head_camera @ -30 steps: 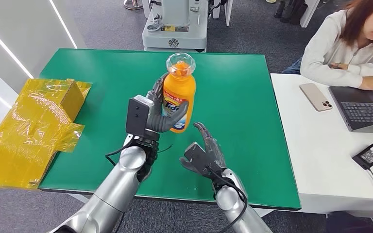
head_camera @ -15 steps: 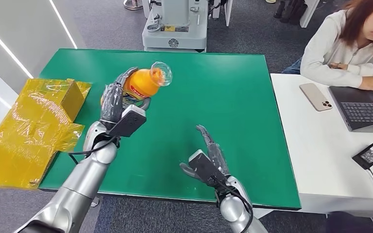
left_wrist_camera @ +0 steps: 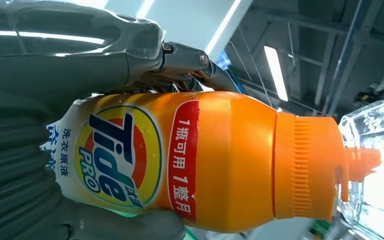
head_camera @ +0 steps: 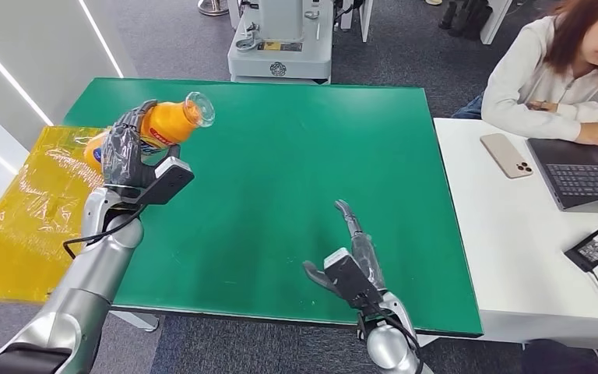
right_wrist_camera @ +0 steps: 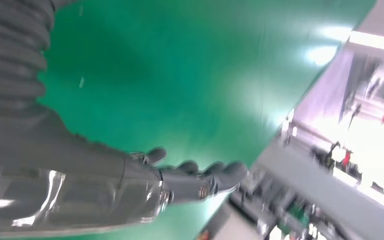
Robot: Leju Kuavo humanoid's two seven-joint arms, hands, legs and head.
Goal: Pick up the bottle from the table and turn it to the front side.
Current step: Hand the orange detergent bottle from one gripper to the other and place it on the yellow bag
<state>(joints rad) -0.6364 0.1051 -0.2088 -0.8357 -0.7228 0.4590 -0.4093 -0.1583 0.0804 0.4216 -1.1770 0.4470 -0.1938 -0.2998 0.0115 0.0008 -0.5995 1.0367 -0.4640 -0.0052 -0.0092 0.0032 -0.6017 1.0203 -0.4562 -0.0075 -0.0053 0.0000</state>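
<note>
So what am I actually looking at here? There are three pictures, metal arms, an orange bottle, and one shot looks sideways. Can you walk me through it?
It is one moment seen by three cameras on a humanoid robot. The wide picture comes from its head, looking down at a green table; the two silver arms rising from the bottom edge are its own. The other two pictures come from cameras at its wrists, which is why they look turned.

The left hand holds an orange Tide detergent bottle in the air, tipped on its side over the table's left edge, with the clear cap pointing right. The left wrist camera shows that bottle close up, label facing the lens.

The right hand holds nothing; its fingers are stretched out above the table.

On the table's left end is yellow wrapped packaging, and beside the table is a person at a white desk with a laptop.
</note>
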